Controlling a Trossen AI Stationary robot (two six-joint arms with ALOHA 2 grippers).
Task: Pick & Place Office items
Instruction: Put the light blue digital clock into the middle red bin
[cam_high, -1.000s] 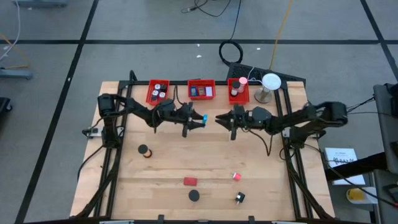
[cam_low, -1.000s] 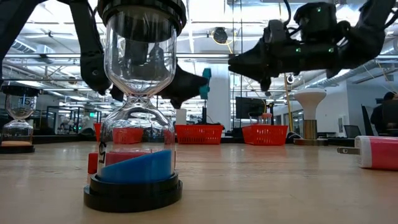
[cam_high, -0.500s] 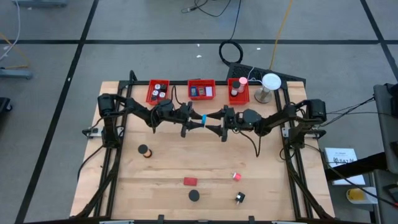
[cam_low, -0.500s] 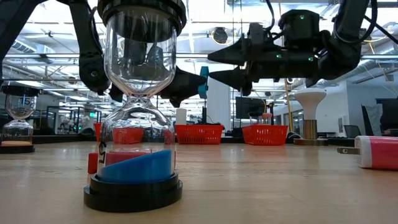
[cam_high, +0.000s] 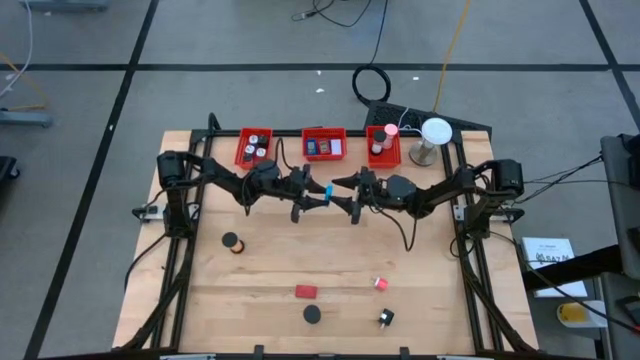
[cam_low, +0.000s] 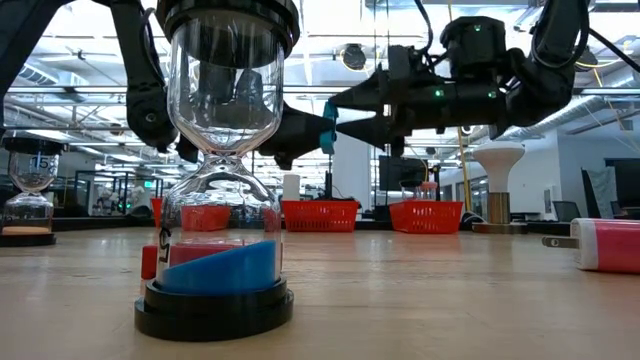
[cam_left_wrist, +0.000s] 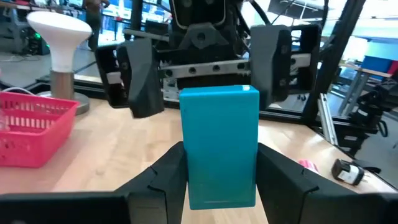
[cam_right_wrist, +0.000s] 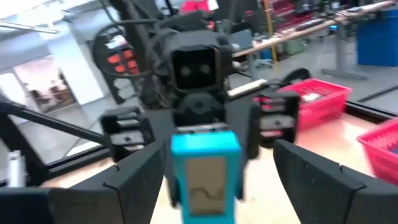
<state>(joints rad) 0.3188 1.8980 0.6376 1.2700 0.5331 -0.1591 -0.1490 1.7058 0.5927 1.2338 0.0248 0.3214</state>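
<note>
Two of my grippers meet in the air above the wooden table (cam_high: 270, 270), just in front of the three red rectangular bins (cam_high: 323, 144): my left gripper (cam_high: 322, 194) is clamped on a flat teal-blue rectangular block (cam_left_wrist: 219, 144), held upright between its fingers (cam_left_wrist: 163, 180). My right gripper (cam_high: 340, 194) faces it with its fingers (cam_right_wrist: 134, 180) spread wide on either side of the block's far end, not yet closed on it. Other small items, among them a red block (cam_high: 305, 291) and a black disc (cam_high: 312, 314), lie on the near part of the table.

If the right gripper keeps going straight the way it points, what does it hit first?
The blue block held in the left gripper. The right gripper, open, points straight at it over mid-table, its fingers seemingly either side of the block already; depth is unclear.
</note>
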